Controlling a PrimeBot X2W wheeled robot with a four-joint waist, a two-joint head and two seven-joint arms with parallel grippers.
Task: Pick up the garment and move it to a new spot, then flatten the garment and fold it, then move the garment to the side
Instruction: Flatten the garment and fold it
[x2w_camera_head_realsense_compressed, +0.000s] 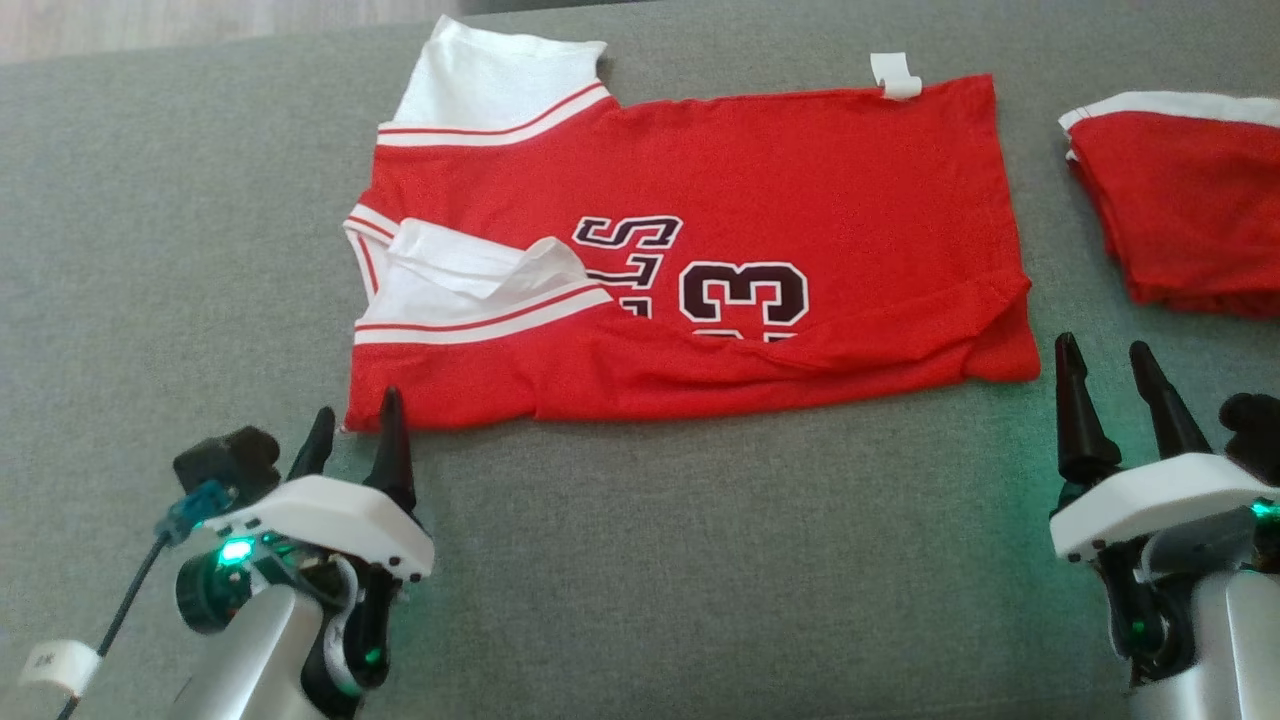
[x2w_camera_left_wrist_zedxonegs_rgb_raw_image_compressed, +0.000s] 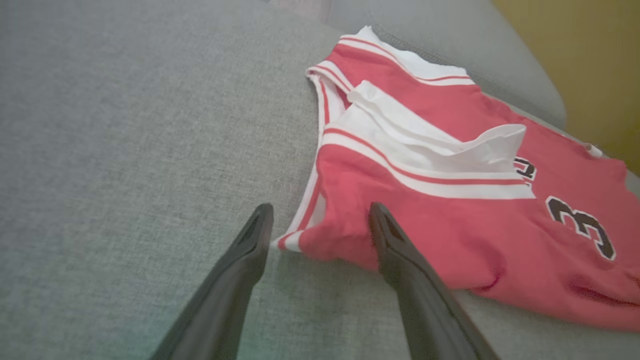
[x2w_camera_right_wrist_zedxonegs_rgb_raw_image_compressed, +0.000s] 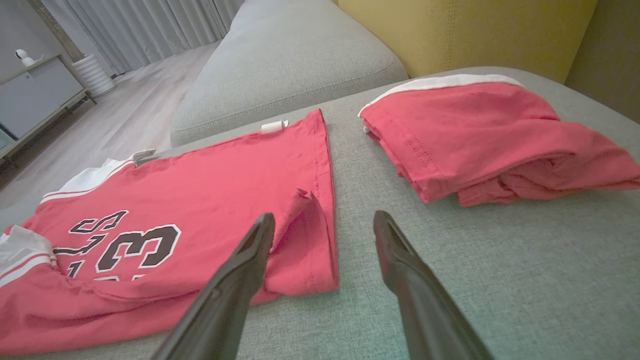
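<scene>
**A:** Head view: jersey (x2w_camera_head_realsense_compressed: 780, 180) half-folded on the grey cushion (x2w_camera_head_realsense_compressed: 700, 560). The left gripper (x2w_camera_head_realsense_compressed: 357, 412) and right gripper (x2w_camera_head_realsense_compressed: 1105, 352) are at its near corners, jaws apart, empty.

**B:** Left wrist: corner between the fingers (x2w_camera_left_wrist_zedxonegs_rgb_raw_image_compressed: 400, 260), maybe touching, it's blurry. Right wrist: hem just beside. Folding step, I'd guess. Next, pinch both corners.

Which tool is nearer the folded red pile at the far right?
Right. The right tool sits open just in front of the folded red pile; the left tool is across the jersey, at its near left corner.
</scene>
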